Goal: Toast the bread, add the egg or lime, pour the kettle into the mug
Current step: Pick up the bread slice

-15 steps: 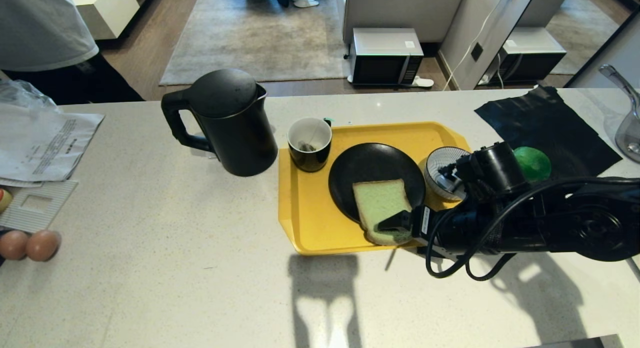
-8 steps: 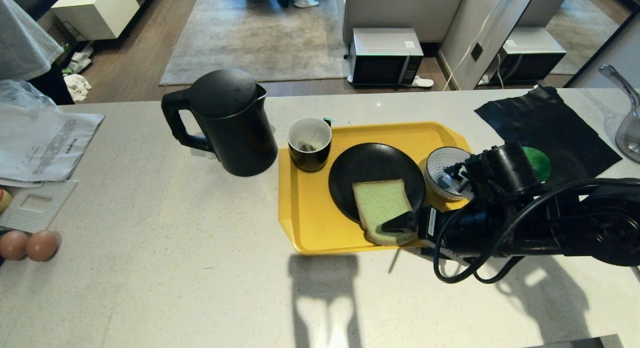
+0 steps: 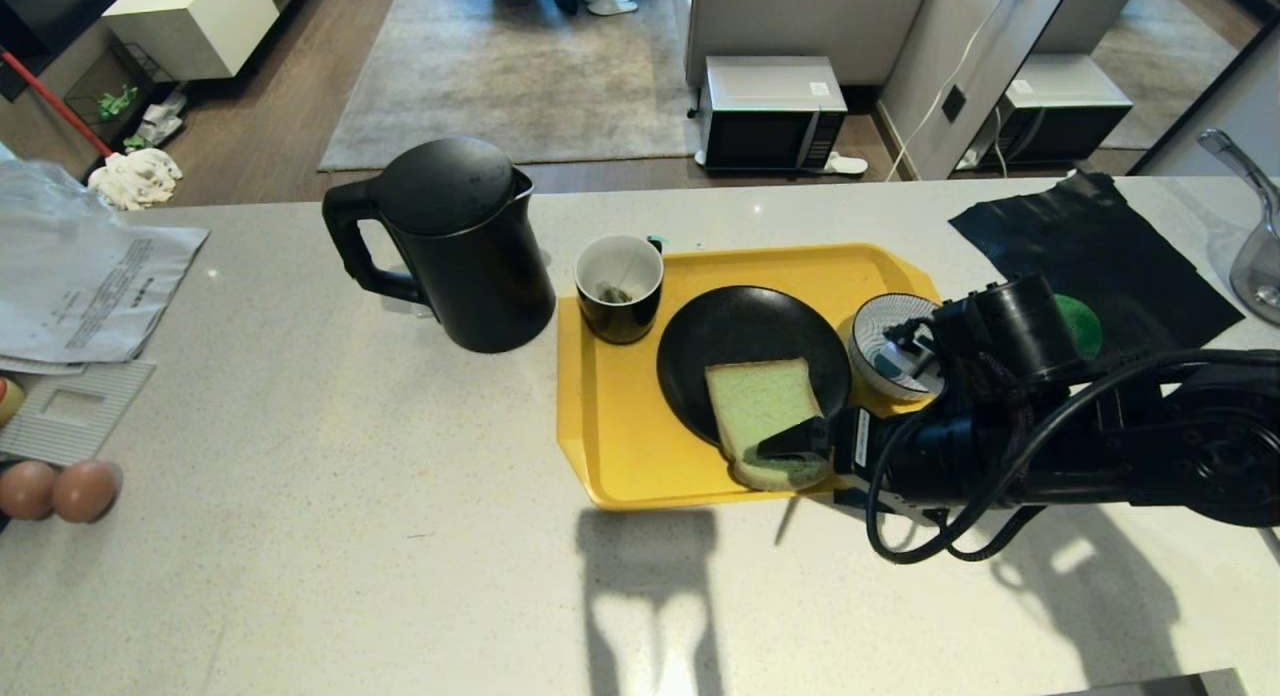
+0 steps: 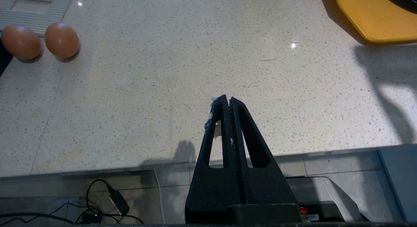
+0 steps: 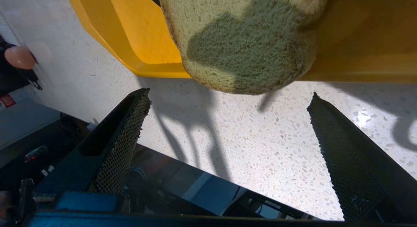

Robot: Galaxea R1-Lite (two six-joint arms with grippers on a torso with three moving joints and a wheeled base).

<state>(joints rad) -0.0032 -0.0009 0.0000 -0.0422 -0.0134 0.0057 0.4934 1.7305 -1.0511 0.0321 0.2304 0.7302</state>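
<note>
Hovering right gripper (image 5: 228, 99), jaws wide, before bread (image 3: 765, 416)

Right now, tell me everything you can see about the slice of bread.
The bread is one thick square slice, pale green and spongy, with a thin brown crust. It lies flat, half on the black plate and overhanging onto the yellow tray. The open right claw faces its near edge without gripping it, casting a shadow over that end.
</note>
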